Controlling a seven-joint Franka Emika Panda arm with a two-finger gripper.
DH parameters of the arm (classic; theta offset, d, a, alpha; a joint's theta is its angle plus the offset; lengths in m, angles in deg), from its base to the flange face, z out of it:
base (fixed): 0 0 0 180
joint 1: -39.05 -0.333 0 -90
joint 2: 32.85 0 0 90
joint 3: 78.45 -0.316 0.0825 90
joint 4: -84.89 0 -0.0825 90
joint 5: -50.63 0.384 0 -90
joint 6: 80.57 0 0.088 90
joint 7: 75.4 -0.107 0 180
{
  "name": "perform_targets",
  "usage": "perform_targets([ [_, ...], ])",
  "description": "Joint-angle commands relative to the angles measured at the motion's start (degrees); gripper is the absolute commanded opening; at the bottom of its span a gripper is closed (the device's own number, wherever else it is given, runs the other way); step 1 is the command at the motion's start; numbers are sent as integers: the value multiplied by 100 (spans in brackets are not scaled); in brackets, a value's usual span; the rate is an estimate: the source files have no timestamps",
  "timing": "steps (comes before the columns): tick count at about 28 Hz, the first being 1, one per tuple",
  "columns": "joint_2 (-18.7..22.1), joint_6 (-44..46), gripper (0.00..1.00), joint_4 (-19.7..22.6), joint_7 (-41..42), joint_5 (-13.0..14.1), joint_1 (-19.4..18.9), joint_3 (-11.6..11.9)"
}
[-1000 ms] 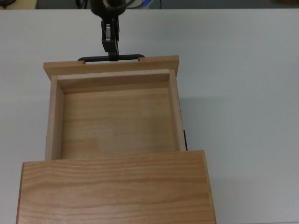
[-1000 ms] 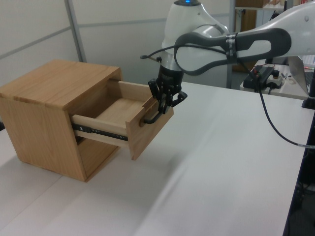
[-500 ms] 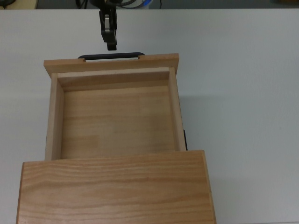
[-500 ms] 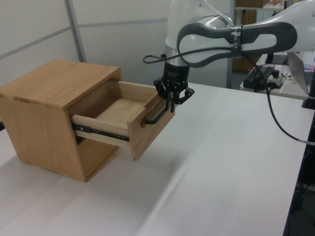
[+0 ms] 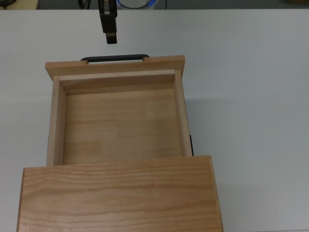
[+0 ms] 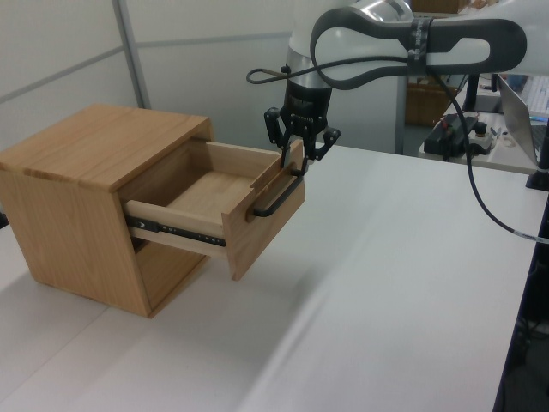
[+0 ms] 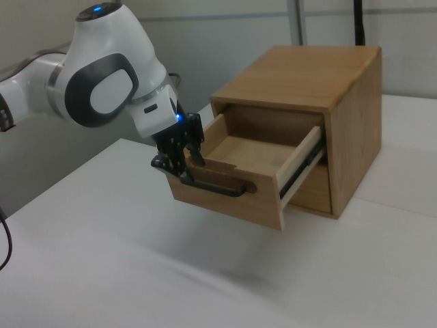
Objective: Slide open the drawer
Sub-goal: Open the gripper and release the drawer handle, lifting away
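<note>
I see the drawer (image 5: 118,123) pulled well out of the cabinet (image 6: 81,184) on the tabletop (image 5: 251,96). End effector (image 6: 298,158) released, fingers spread, hovering just above the black handle (image 5: 115,58), not touching it.

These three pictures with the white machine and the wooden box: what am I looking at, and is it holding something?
The white machine is a robot arm; the dark claw at its end is its hand. One camera looks straight down, and two look from opposite sides of the white table. On the table stands a wooden cabinet with its drawer slid out and empty. The hand holds nothing: it hangs just above the drawer's black handle, clear of it.
</note>
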Motion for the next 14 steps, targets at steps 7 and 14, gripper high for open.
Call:
perform_targets([
  [7,44,1229,100,-304,1454,-88,-6,-42],
  [14,44,2047,100,-445,2887,-70,-41,-50],
])
